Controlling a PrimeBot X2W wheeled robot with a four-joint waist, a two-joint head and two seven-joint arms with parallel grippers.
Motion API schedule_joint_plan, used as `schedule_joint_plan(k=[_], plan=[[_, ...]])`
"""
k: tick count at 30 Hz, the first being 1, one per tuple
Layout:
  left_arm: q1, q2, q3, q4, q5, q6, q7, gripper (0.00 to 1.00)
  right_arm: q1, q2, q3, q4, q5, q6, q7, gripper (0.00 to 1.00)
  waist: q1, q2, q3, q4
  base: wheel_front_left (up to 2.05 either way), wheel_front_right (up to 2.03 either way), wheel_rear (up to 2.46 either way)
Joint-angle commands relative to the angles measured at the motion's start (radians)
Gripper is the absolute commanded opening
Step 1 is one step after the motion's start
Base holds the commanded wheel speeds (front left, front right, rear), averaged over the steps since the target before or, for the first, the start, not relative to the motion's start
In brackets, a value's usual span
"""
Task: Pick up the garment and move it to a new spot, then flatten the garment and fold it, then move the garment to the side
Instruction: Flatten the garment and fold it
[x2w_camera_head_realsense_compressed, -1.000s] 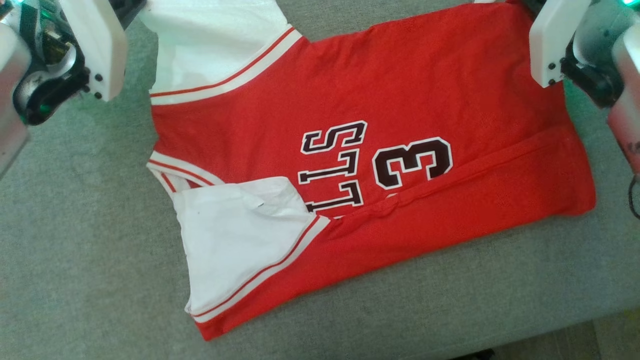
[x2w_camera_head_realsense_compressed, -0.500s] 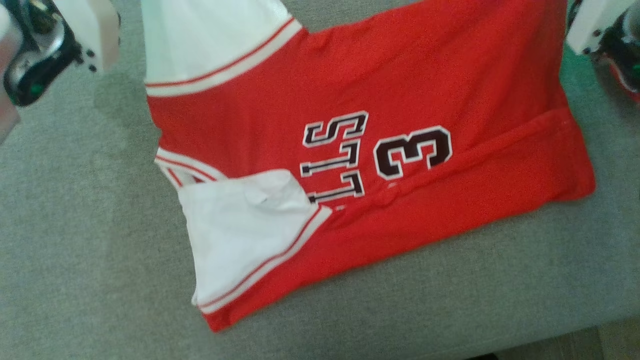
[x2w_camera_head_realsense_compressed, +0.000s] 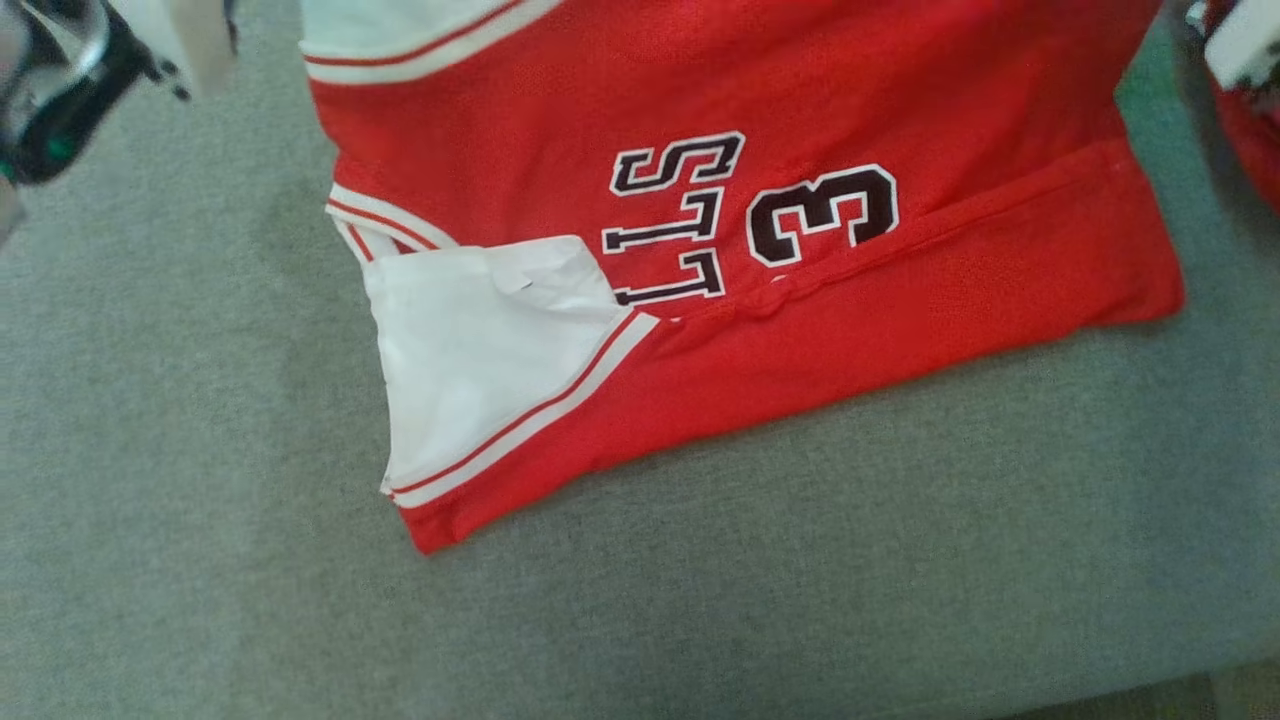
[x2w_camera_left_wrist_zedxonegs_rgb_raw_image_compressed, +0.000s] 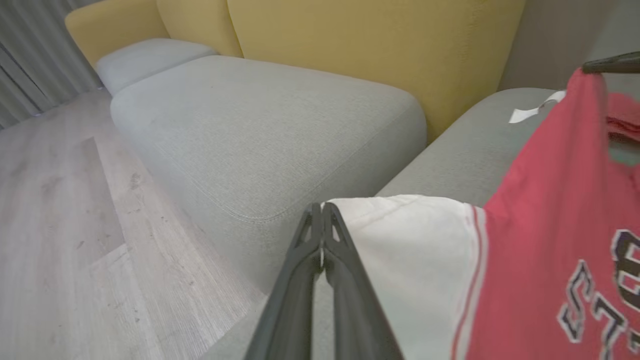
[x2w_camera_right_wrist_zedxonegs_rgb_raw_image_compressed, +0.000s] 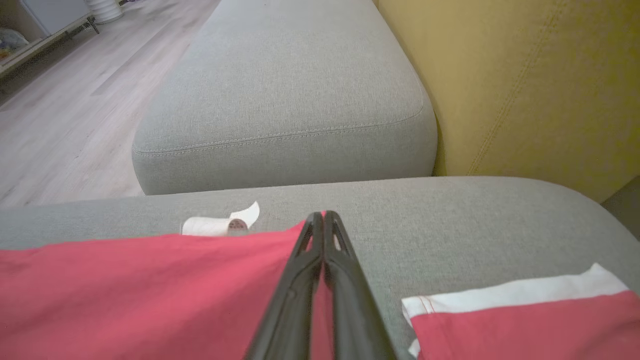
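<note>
Across the grey fabric sofa cushion (x2w_camera_head_realsense_compressed: 700, 600), from the centre of the head view up to 12 o'clock, we see the red fabric jersey with white sleeves and black lettering (x2w_camera_head_realsense_compressed: 950, 320). Its near edge, toward 6 o'clock, lies folded over on the cushion, with one white sleeve at 8 o'clock of the lettering. In the left wrist view our left gripper (x2w_camera_left_wrist_zedxonegs_rgb_raw_image_compressed: 322, 207) has its fingers pressed together on the corner of the other white sleeve, and the cloth stretches off toward 3 o'clock. In the right wrist view our right gripper (x2w_camera_right_wrist_zedxonegs_rgb_raw_image_compressed: 324, 216) is clamped narrow on a red hem corner. A small white roll with a loose tab (x2w_camera_right_wrist_zedxonegs_rgb_raw_image_compressed: 212, 226) lies at 9 o'clock of those fingertips, just beside the hem. The yellow upholstered backrest (x2w_camera_right_wrist_zedxonegs_rgb_raw_image_compressed: 525, 75) stands at 1 o'clock, and the pale wooden floor (x2w_camera_right_wrist_zedxonegs_rgb_raw_image_compressed: 60, 125) is at 10 o'clock.
</note>
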Motion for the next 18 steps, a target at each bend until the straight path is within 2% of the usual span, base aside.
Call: schedule_joint_plan(k=[1, 5, 10, 14, 18], plan=[[-0.018, 0.064, 0.034, -0.061, -0.024, 0.002, 0.019, 0.0, 0.052, -0.032, -0.013, -0.034, 0.013, -0.001, -0.012, 0.0, 0.0, 0.0, -0.008, 0.01, 0.0, 0.0, 0.0], [0.031, 0.14, 0.026, -0.182, -0.054, 0.002, 0.035, 0.0, 0.124, -0.06, -0.023, -0.068, 0.03, -0.001, -0.025, 0.0, 0.0, 0.0, -0.023, 0.027, 0.0, 0.0, 0.0], [0.121, 0.231, 0.023, -0.313, -0.069, 0.007, 0.003, 0.0, 0.218, -0.094, -0.041, -0.118, 0.045, -0.001, -0.048, 0.0, 0.0, 0.0, -0.049, 0.045, 0.0, 0.0, 0.0], [0.206, 0.285, 0.021, -0.428, -0.068, 0.048, -0.021, 0.0, 0.294, -0.119, -0.056, -0.162, 0.043, -0.001, -0.06, 0.0, 0.0, 0.0, -0.066, 0.058, 0.0, 0.0, 0.0], [0.28, 0.313, 0.02, -0.515, -0.071, 0.088, -0.037, 0.0, 0.35, -0.133, -0.073, -0.19, 0.039, -0.001, -0.066, 0.0, 0.0, 0.0, -0.075, 0.066, 0.0, 0.0, 0.0]])
